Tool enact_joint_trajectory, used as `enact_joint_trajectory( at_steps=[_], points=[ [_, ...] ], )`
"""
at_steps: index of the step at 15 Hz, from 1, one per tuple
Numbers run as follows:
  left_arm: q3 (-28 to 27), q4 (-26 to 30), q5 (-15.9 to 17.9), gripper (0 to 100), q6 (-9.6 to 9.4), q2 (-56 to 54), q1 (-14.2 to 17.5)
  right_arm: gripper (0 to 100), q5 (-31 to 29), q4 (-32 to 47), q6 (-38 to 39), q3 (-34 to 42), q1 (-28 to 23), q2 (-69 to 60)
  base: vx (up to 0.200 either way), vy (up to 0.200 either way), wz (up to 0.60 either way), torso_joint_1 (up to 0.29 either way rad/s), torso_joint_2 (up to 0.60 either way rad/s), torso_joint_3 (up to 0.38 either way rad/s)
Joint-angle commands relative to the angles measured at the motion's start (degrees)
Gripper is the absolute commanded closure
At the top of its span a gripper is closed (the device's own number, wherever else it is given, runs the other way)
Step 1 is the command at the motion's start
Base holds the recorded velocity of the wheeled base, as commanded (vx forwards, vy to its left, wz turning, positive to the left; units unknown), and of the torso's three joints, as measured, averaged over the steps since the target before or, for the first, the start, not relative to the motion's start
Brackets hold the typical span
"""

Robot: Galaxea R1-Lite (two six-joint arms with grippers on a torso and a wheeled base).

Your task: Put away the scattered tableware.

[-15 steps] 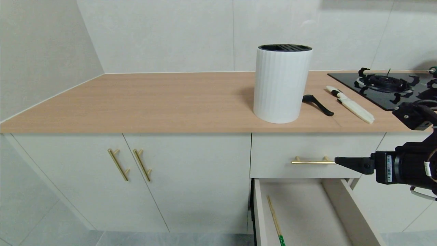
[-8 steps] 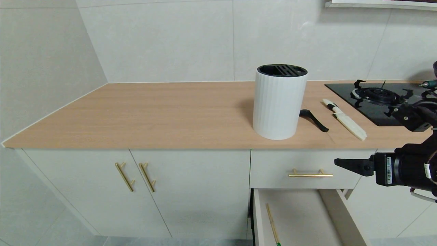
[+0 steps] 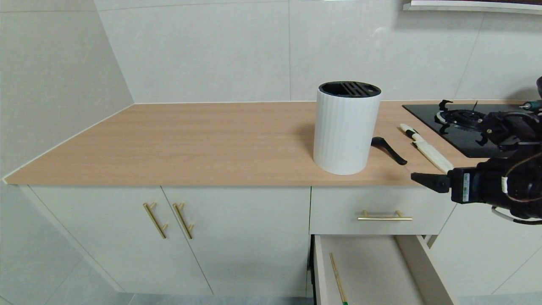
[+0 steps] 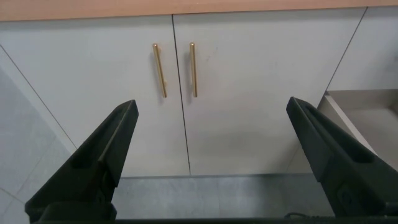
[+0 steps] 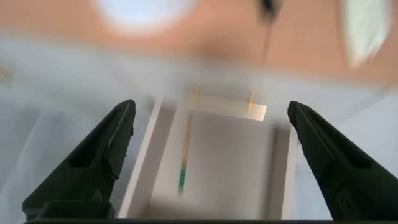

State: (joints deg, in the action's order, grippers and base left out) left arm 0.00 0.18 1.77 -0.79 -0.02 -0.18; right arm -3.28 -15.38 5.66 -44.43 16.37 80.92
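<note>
Tableware partly stowed: 1 item in, 2 left on the counter.
The thin green-tipped wooden chopsticks [image 3: 337, 277] lie in the open pale drawer [image 3: 320, 271]. The cream-bladed knife [image 3: 427, 148] and the black curved-handled utensil [image 3: 388, 149] lie on the wooden counter [image 3: 211, 140] beside the white ribbed holder [image 3: 346, 127]. The right gripper [image 5: 210, 112] hangs near the knife and the left gripper [image 4: 211, 106] faces the cabinet doors [image 4: 249, 112], both spread wide and holding nothing.

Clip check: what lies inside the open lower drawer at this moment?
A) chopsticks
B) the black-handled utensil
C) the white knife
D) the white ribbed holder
A: the chopsticks lie along the floor of the open drawer, while the knife and the black-handled utensil lie on the countertop.
</note>
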Motion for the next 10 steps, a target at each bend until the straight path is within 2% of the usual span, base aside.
enact_joint_trajectory(
  at_steps=[1,3,6,10],
  points=[
    [0.0,0.0,0.0,0,0.00,0.0,0.0,0,0.3,-8.3,-2.8,-3.4,-3.8,11.2,0.000,0.000,0.00,0.000,0.00,0.000],
    [0.0,0.0,0.0,0,0.00,0.0,0.0,0,2.3,-9.0,-5.6,-9.1,-5.9,17.3,0.000,0.000,0.00,0.000,0.00,0.000],
    [0.0,0.0,0.0,0,0.00,0.0,0.0,0,5.4,-8.8,-5.9,-16.6,-6.9,22.3,0.000,0.000,0.00,0.000,0.00,0.000],
    [0.0,0.0,0.0,0,0.00,0.0,0.0,0,5.7,-7.5,-8.5,-20.9,-7.6,26.7,0.000,0.000,0.00,0.000,0.00,0.000]
  ],
)
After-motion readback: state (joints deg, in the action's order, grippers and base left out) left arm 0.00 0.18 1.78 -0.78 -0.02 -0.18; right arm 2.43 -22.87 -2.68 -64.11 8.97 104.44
